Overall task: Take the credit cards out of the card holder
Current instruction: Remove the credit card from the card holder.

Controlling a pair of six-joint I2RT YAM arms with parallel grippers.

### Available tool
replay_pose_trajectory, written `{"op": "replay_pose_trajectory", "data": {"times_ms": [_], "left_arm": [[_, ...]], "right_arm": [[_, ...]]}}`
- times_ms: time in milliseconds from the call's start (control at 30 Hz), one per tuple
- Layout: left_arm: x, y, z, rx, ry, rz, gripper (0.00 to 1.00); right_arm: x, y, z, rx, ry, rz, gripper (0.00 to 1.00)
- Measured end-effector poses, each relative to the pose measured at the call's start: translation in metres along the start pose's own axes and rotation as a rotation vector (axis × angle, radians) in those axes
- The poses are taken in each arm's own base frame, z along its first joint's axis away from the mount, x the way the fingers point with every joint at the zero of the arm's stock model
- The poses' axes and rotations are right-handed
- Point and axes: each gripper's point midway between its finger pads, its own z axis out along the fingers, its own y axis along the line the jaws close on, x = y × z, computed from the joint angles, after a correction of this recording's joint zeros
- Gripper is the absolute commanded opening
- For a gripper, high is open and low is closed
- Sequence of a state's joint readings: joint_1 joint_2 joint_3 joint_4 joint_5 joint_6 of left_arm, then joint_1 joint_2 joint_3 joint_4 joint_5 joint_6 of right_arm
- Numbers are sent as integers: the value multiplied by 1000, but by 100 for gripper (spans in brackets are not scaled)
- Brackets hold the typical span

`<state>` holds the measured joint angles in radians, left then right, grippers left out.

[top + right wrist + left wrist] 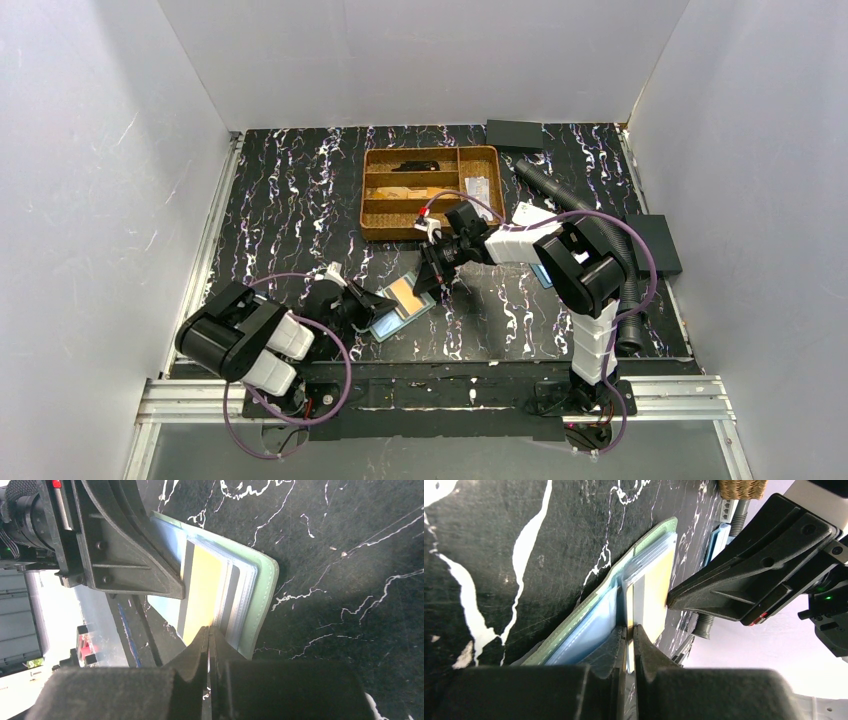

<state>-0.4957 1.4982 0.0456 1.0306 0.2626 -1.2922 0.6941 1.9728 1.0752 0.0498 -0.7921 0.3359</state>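
While the card holder (pixel 392 322) lies open on the black marbled surface (pixel 290 200), near the front edge and between the two arms, both grippers meet it from opposite sides. The left gripper (pixel 630 630) is clenched at the middle of the open holder: its two fingers press together on the thin clear pocket panel (pixel 646 562), with almost no gap between them. The teal-green border of the holder shows flat on the surface beyond this panel. The right gripper (pixel 208 632) comes from the other side, and its fingers are closed tightly on the edge of the orange-gold card (pixel 202 587). This card sits inside one of the holder's pockets. From these views I cannot tell how far the card is in its pocket. Just beside it, a dark grey strip (pixel 231 592) shows under the clear plastic; it is perhaps the edge of a second card, but this is not clear. In the overhead view the tips of the two grippers are near each other, with the orange-gold card between them. Farther back on the surface stands a brown woven tray (pixel 366 195) with several compartments. A black ribbed hose (pixel 555 188) lies along the right side, behind the right arm.
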Motion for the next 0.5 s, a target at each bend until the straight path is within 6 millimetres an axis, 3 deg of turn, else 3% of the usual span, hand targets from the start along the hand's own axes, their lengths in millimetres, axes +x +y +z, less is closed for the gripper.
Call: {"op": "replay_pose_trajectory", "data": {"times_ms": [500], "left_arm": [[-2, -1, 0, 87, 57, 30, 0]], "right_arm": [[0, -3, 0, 63, 23, 30, 7]]}}
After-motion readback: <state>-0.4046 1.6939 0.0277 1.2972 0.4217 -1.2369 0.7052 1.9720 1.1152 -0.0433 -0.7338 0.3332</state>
